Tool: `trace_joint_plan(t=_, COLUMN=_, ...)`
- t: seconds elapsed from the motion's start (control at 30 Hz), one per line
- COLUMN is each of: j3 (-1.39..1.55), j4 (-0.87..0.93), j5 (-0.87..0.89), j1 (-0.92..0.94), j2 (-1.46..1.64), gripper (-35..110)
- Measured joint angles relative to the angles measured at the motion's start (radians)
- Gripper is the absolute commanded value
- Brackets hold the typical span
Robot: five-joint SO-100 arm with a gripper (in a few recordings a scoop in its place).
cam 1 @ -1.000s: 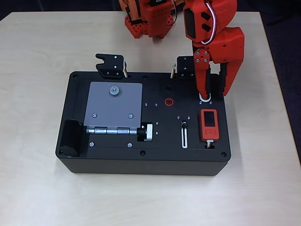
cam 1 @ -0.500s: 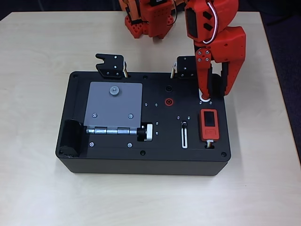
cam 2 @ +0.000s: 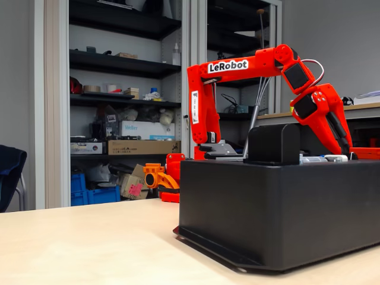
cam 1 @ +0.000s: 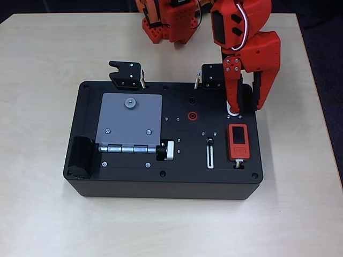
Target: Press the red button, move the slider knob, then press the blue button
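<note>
In the overhead view my orange gripper stands nearly shut over the back right of the black box. Its left finger points down onto the white oval surround, of which a small lower end shows. The red button and the blue button are hidden under that finger. The slider knob, a tiny black nub, sits at the far end of its narrow white-outlined slot, left of the gripper. In the fixed view the gripper reaches down to the box top.
On the box lie a grey hinged plate, a white-and-black handle, a red ring socket, a black ring socket and a red device with a dark screen. Two black brackets stand along the back edge.
The gripper has barely moved. It stays nearly shut over the oval surround. Nothing on the panel has moved.
</note>
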Motion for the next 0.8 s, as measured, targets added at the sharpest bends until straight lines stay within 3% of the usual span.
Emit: trace_joint_plan(t=0.8, j3=0.101, j4=-0.075, j5=0.034, j1=-0.026, j2=0.052, gripper=10)
